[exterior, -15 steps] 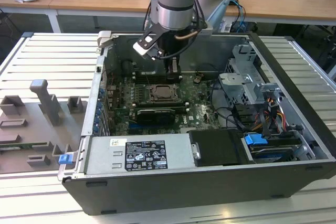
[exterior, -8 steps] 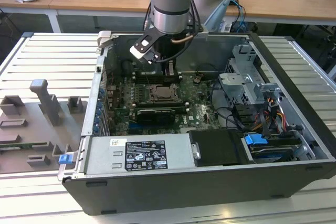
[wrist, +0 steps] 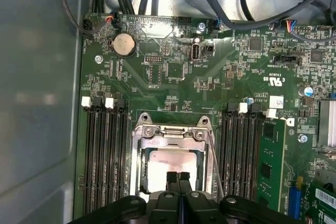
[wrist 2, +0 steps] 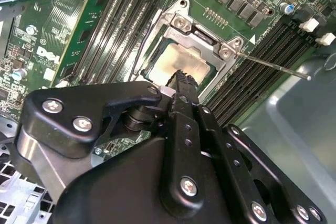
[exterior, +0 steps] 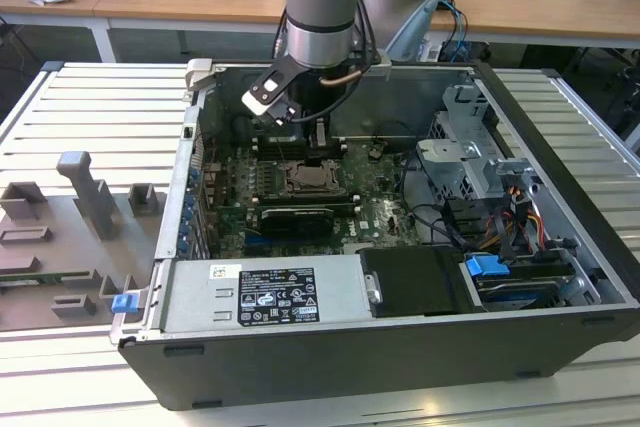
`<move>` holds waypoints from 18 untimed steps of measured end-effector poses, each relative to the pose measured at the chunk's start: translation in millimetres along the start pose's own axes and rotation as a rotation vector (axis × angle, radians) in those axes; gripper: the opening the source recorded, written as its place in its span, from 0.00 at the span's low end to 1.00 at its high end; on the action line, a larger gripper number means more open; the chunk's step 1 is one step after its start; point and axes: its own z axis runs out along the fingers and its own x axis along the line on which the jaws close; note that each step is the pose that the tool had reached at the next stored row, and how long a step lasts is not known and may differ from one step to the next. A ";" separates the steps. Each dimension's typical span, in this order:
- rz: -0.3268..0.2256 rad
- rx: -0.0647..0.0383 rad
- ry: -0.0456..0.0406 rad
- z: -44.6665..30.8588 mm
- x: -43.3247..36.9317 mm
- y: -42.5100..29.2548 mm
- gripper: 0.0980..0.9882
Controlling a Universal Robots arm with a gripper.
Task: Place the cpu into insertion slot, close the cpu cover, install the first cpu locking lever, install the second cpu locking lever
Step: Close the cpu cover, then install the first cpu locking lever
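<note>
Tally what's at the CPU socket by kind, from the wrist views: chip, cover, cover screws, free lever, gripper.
cpu: 1
cpu cover: 1
cover screws: 2
lever rod sticking out: 1
gripper: 1
Total: 6

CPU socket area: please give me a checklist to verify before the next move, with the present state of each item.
1. Pale silvery square cpu seated in silver-rimmed insertion slot: ok.
2. Silvery metal frame cpu cover lowered over it: ok.
3. Thin silver locking lever latched: not ok, it juts outward.
4. Black gripper shut and empty: ok.
5. Gripper clear of the cpu: cannot tell.
</note>
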 end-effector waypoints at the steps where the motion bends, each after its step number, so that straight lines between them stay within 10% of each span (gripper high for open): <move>1: 0.000 0.000 0.0001 0.3 0.0 -0.2 0.01; 18: 0.000 0.000 0.0005 -7.1 0.2 -1.5 0.01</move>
